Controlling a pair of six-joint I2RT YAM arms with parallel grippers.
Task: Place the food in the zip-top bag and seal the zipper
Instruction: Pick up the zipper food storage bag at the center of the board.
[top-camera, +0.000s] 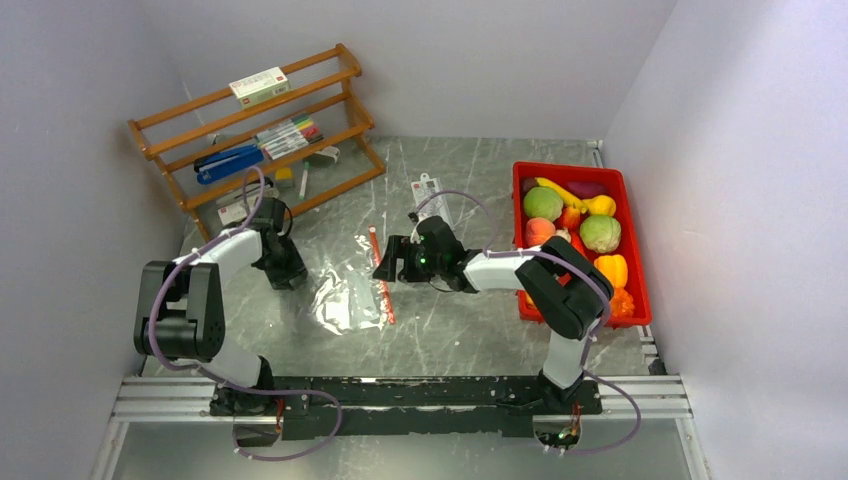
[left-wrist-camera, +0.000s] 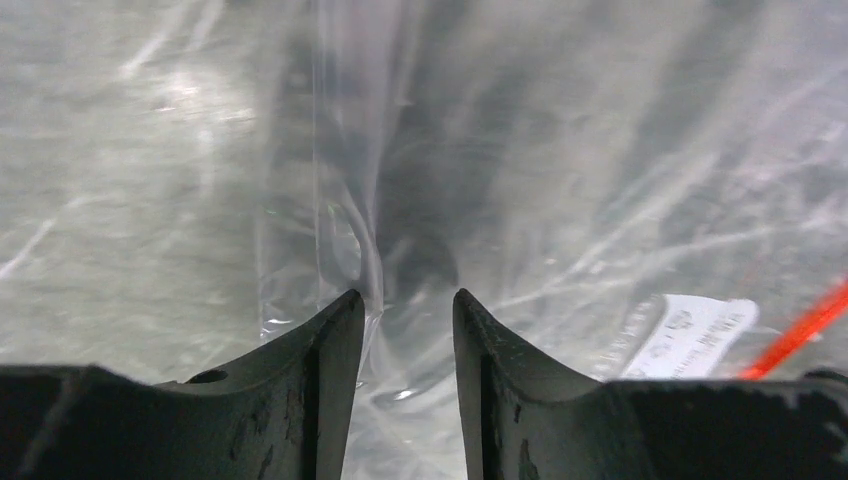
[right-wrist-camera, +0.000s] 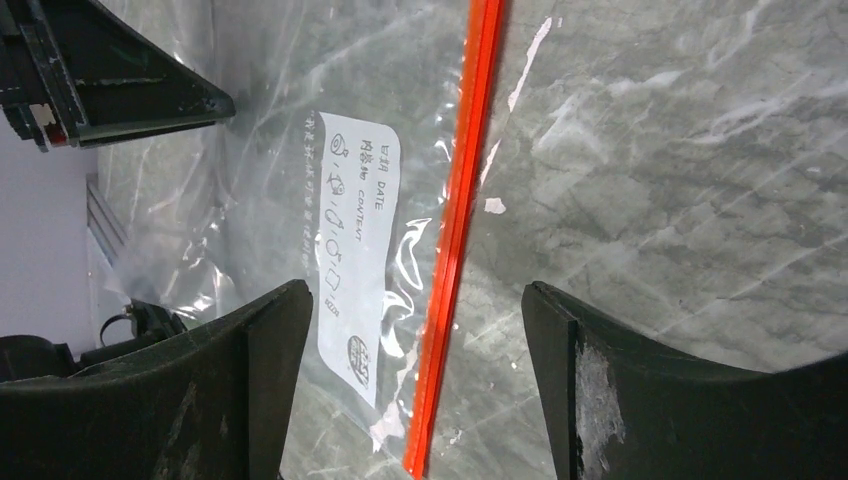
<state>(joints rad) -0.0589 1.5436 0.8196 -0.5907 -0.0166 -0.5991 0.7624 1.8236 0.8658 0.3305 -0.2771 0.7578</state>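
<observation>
The zip-top bag lies flat mid-table with the zipper along its right side. The right gripper hovers over that strip, jaws wide apart. The left gripper sits low at the bag's left edge, jaws only narrowly parted - the food is well off right in the red bin

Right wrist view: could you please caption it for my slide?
Open right gripper poised over the red-orange zipper of the clear zip-top bag.
</observation>
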